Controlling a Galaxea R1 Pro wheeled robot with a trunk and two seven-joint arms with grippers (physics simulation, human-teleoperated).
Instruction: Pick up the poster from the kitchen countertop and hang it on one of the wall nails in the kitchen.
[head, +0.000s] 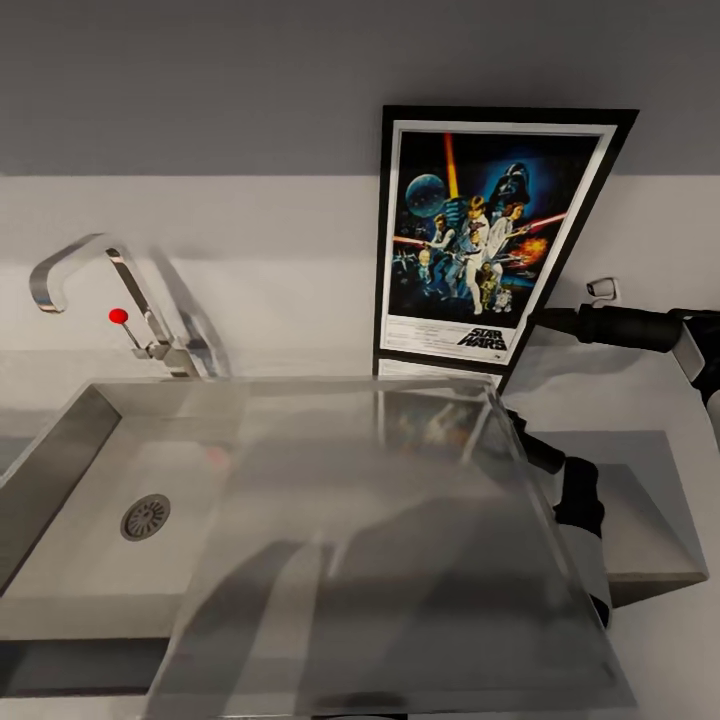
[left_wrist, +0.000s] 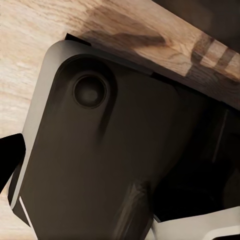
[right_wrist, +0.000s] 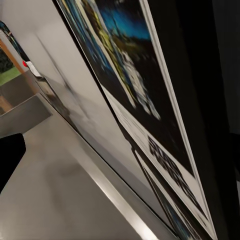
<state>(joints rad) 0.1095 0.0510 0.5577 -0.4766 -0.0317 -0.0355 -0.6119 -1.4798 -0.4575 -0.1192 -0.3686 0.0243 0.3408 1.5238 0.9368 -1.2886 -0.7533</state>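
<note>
A stainless-steel sink (head: 90, 470) is inset below the wall. A round drain grate (head: 146, 516) sits in its basin floor. A chrome tap (head: 95, 285) rises behind the basin, carrying a red knob (head: 118, 316). A drainboard (head: 400, 520) adjoins the basin. A small wall fitting (head: 601, 288) is mounted on the grey wall (head: 200, 80). A wooden floor (left_wrist: 30, 40) lies below.

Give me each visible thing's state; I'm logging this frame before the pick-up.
poster: upright, leaning against the wall behind the sink, not yet hung
right end effector: at the poster's lower right edge; grip unclear
tap: no water running
sink: basin dry, drain uncovered
</note>
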